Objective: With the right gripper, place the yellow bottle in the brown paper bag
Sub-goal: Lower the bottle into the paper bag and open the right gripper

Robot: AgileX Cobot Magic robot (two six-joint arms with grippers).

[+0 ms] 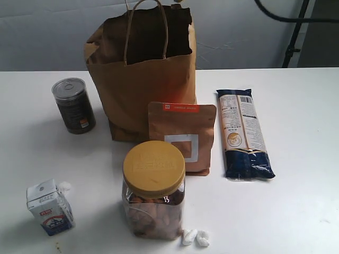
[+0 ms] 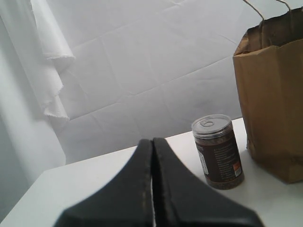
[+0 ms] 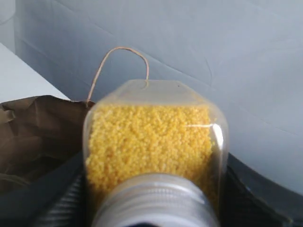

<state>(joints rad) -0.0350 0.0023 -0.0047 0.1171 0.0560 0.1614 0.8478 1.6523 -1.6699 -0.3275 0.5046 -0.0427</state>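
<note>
Starting at the left, the left gripper point(image 2: 152, 144) idles with its fingers pressed together, holding nothing. On the white table point(image 1: 302, 211) sit a milk carton point(image 1: 50, 207) and a dark can point(image 1: 74, 105), then the brown paper bag point(image 1: 143, 90) standing upright with its mouth open. A yellow-lidded jar point(image 1: 153, 190) and a flat pouch point(image 1: 183, 137) stand in front of it, and a noodle pack point(image 1: 243, 132) lies to its right. The right gripper point(image 3: 154, 170) is clamped on the yellow bottle point(image 3: 151, 137), cap toward the camera, close to the bag's open mouth and handle. The exterior view shows no bottle on the table. The pickup looks done and the bottle seems raised at the bag. Lowering it inside and letting go remain.
</note>
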